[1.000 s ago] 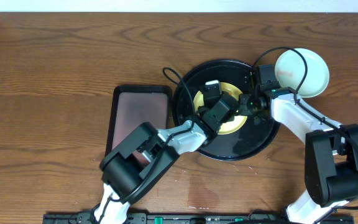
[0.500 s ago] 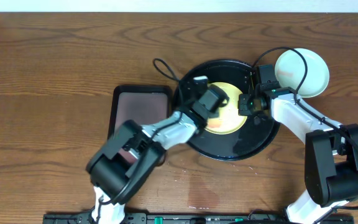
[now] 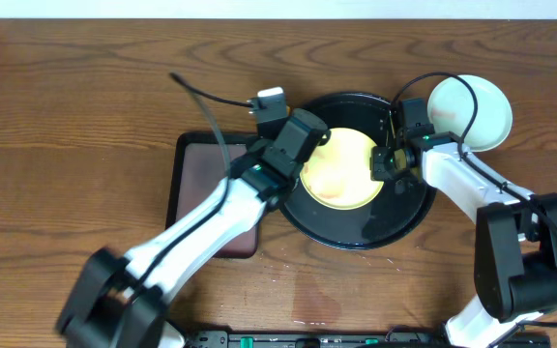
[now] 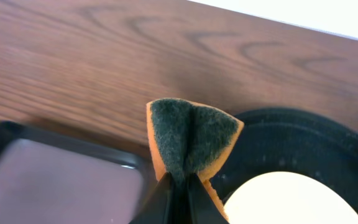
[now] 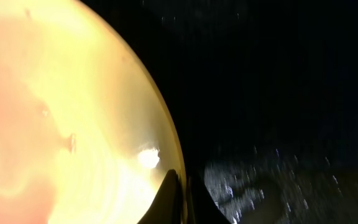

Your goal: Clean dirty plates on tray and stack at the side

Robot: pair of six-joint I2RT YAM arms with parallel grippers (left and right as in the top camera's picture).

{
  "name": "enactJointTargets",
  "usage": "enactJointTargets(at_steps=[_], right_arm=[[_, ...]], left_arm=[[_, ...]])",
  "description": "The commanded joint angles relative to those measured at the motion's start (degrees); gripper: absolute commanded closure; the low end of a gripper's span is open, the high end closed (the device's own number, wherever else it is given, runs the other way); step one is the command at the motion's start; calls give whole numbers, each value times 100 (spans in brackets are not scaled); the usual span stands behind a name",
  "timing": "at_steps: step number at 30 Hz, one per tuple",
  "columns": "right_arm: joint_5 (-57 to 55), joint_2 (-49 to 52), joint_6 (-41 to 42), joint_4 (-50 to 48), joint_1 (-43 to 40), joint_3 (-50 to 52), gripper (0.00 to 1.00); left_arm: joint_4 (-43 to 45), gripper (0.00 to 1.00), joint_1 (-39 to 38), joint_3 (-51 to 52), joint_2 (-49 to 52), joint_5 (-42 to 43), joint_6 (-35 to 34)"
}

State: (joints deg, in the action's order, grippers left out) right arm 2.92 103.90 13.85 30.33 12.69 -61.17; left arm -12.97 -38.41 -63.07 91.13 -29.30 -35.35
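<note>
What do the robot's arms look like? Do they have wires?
Both the left arm and the right arm have white tube-like links joined by chunky black joints. A black cable loops off the left arm, and a second cable off the right. A tiny green light glows near the right wrist. The left gripper and right gripper have slim black fingers.

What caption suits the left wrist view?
Left tool shut on a folded sponge, beside the black tray holding a pale yellow plate.
</note>
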Motion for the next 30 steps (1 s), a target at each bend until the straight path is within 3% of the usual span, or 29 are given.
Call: enactJointTargets(at_steps=[1,6,11,16,17,20,30], right_arm=[[-422,-629,-345,302,101,-363,99],[-1191,-1593,-1049,396,289,-621,99],[-2457,-2485,-2061,356,793,-625,99],[-3641,-2852,-3318,146,1386,-627,99],[-4122,-2865,-4011,-85,1611,-625,99],[-4916,-2863,-5073,-798,2000,-625,99],[-5840,-2863,-7661,-3049,2610,-625,99]], left_arm=[[-623,92,0,33,-592,-313,151],[-1941,92,61,33,-933,-313,31],[-3191,92,496,33,-938,-310,-1141],[-3504,92,1099,33,-938,153,-1342],[-3580,92,1342,33,-938,540,-1342],[-3790,92,1742,33,-938,811,-1342],[-4098,92,2046,33,-938,813,-1340]])
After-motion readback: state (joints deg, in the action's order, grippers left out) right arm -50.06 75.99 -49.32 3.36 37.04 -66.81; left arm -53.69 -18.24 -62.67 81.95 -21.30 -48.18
